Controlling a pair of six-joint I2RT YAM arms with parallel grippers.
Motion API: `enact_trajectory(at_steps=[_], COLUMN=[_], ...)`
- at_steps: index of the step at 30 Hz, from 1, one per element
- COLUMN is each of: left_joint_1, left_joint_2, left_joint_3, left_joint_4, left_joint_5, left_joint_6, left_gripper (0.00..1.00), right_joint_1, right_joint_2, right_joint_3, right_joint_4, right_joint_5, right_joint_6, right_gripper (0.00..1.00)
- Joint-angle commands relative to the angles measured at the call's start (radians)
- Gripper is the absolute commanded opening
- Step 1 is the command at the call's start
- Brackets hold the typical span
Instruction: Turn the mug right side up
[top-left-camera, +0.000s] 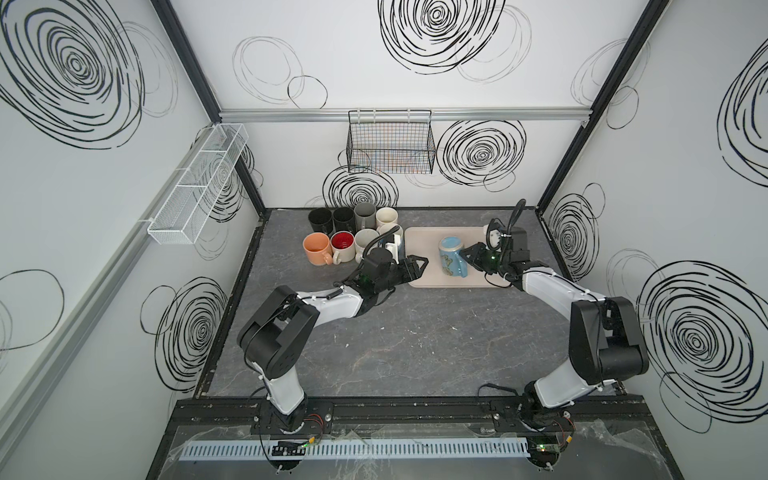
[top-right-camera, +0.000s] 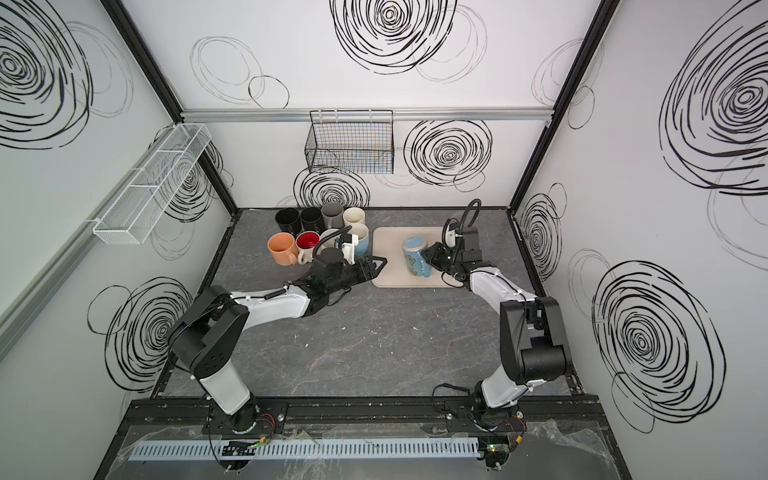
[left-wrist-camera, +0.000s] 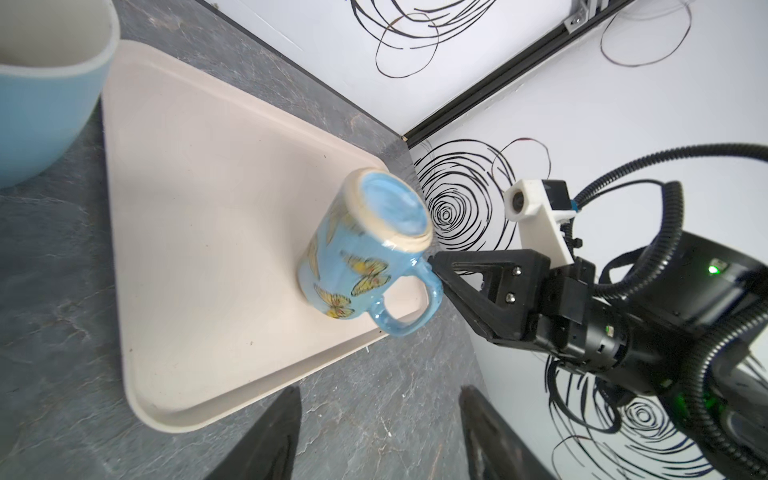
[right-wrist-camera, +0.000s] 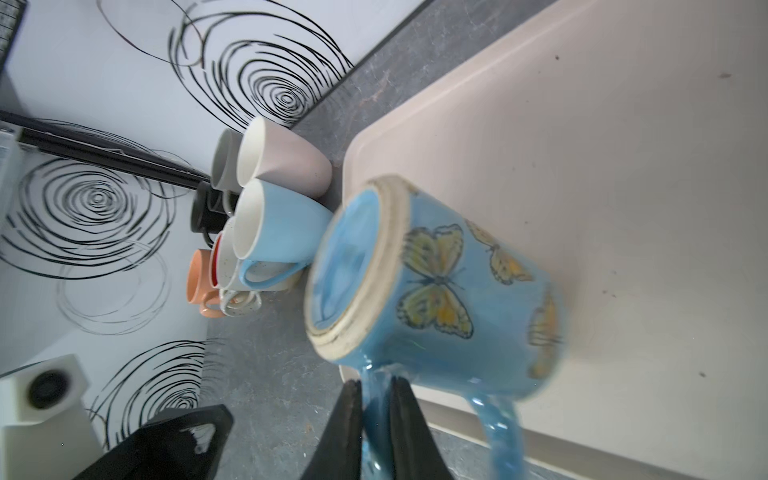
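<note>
The right gripper (right-wrist-camera: 376, 388) pinches the handle of the tilted, base-up blue butterfly ceramic mug (right-wrist-camera: 436, 291) at the middle of the beige plastic tray (right-wrist-camera: 623, 145). The left gripper (left-wrist-camera: 380, 395) is partly spread and empty.

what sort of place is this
Probably a robot test cell, not a kitchen: left arm and right arm mounted on a base rail, enclosing walls printed with scribbles, mugs staged beside a tray.

Motion blur smears the butterfly mug (right-wrist-camera: 436, 291) in the right wrist view, its handle (right-wrist-camera: 503, 432) running off the frame's edge. The left arm (top-left-camera: 336, 307) hides part of the mug cluster (top-left-camera: 365, 241) in both top views (a pale blue mug (left-wrist-camera: 37, 104) is cropped by the left wrist view's edge).
</note>
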Motion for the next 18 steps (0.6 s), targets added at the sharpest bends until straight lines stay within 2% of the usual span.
enact_trajectory(at_steps=[1,7,13,16,18], left_joint_1=[0.008,-0.003,-0.013,-0.027,-0.038], left_joint_2=[0.049,0.108,0.149,0.155,0.163], left_joint_3=[0.027,0.062,0.103,0.150,0.181], left_joint_4=[0.202,0.167,0.090,-0.022,-0.076], left_joint_5=[0.045,0.041,0.030,0.013,0.009], left_joint_6=[-0.135,-0.119,-0.074,-0.004,0.033], left_gripper=[0.64,0.64,0.64,0.63,0.63], right_joint_1=[-0.004,-0.003,-0.005,0.000,-0.003], right_joint_2=[-0.067,-0.032,0.000,0.000,-0.011], right_joint_3=[-0.003,0.006,0.050,0.078,0.070], right_joint_4=[0.178,0.121,-0.038,-0.124,-0.153], right_joint_5=[-0.083,-0.041,0.057,0.109,0.153], right_joint_6=[0.047,-0.028,-0.128,-0.180,-0.200], right_gripper=[0.00,0.00,0.00,0.23,0.32])
